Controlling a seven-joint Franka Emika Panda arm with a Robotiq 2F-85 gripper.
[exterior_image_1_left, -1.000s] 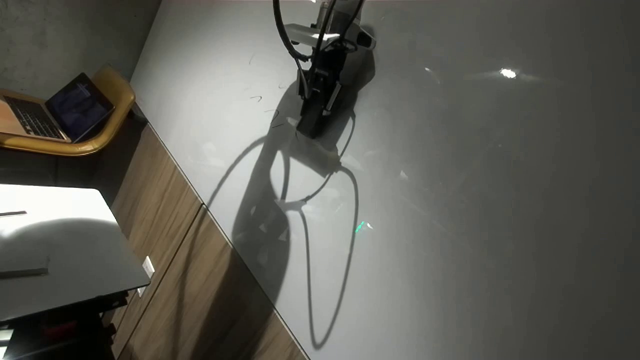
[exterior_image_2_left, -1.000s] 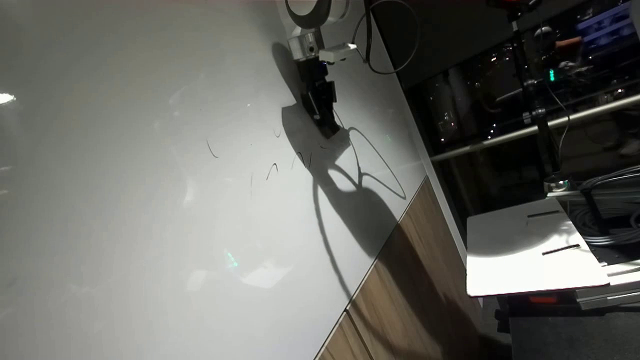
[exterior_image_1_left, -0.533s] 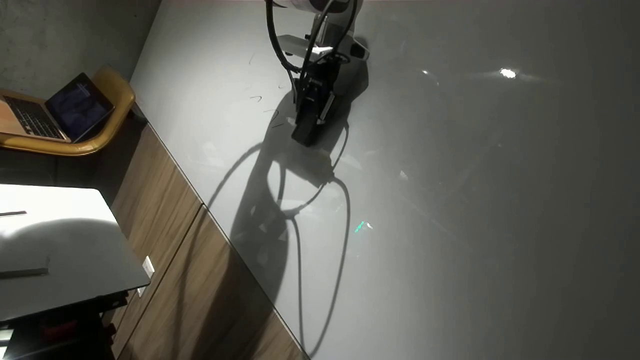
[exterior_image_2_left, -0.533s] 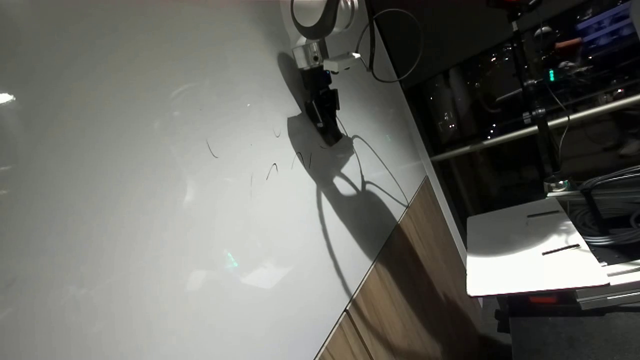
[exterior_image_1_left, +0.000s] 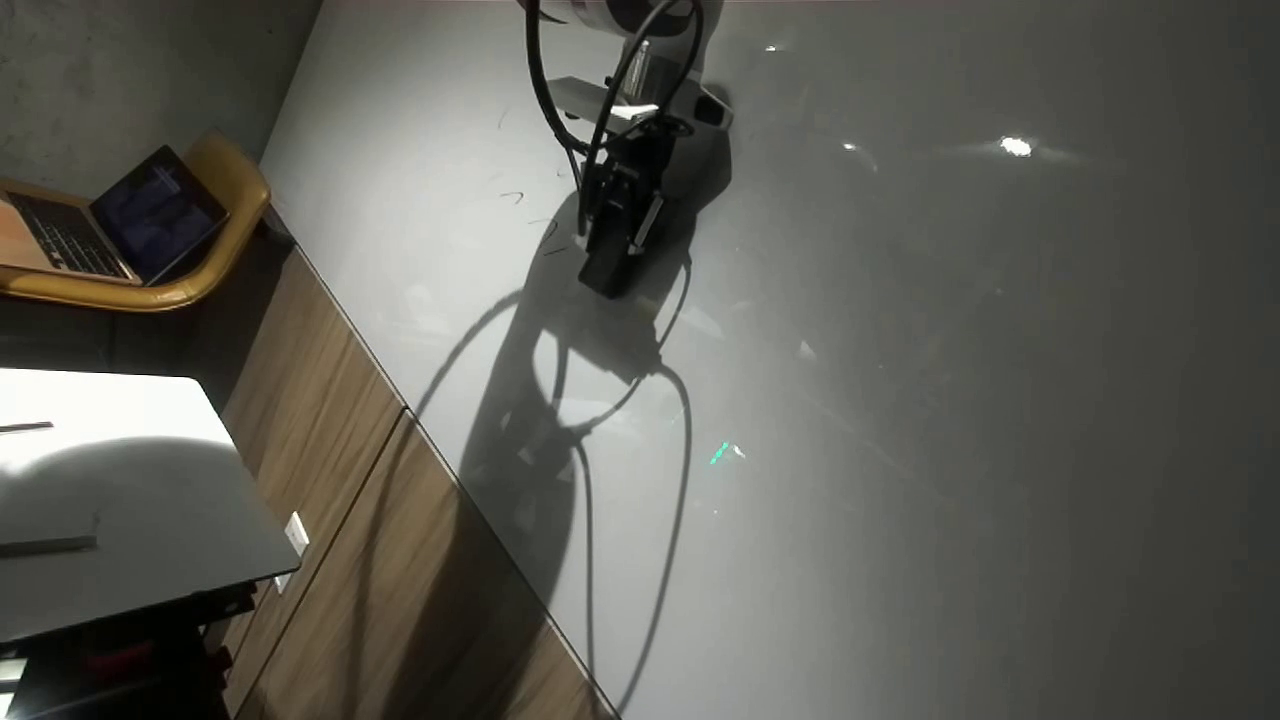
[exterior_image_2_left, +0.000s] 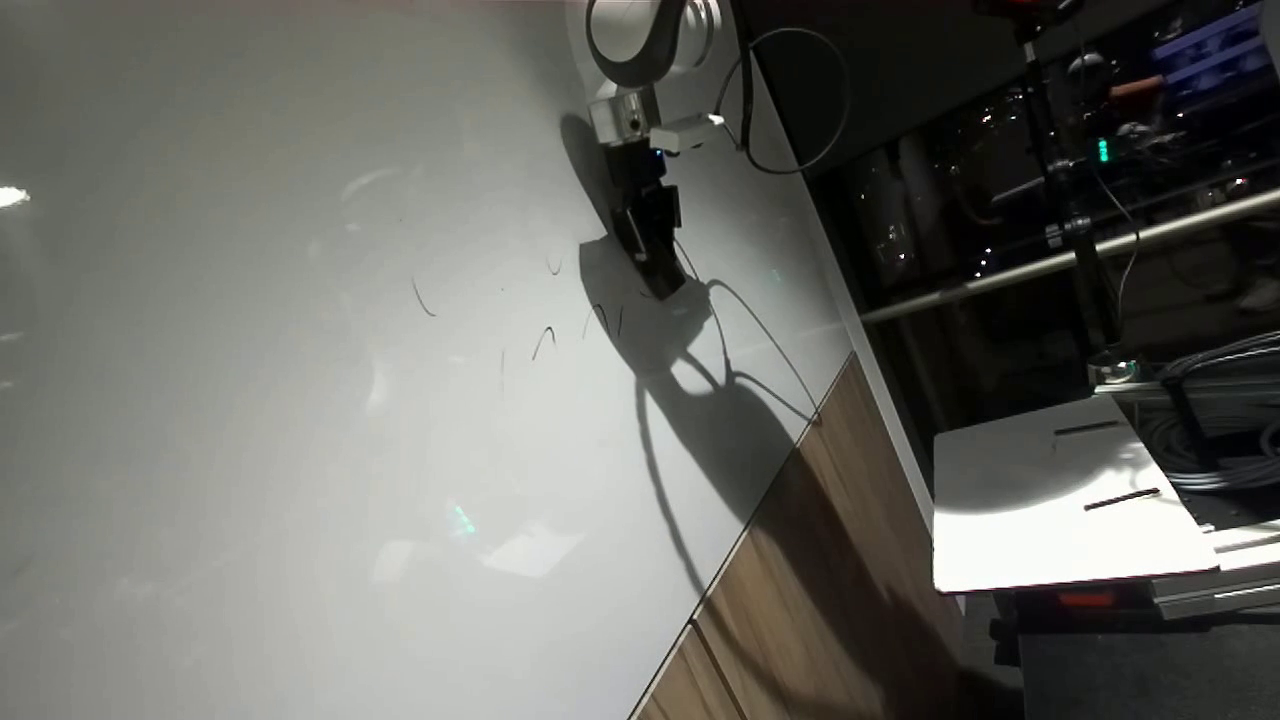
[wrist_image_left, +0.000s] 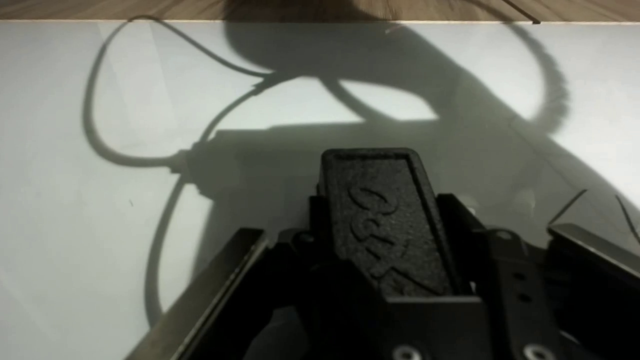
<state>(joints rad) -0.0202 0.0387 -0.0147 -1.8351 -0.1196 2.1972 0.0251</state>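
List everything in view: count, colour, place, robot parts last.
block: one, black, between the fingers
surface: one, pale grey, behind the block
marks: several, dark, on the surface
wood panels: at least two, brown, bordering the surface
laptop: one, dark screen, on the chair
chair: one, mustard, near the wood panels
tabletop: one per exterior view, perhaps the same, white, by the wood panels
strips: two per exterior view, dark, on the tabletop
coiled cables: several, grey, beside the tabletop
arm: one, white and black, before the surface
fingers: two, black, gripping the block
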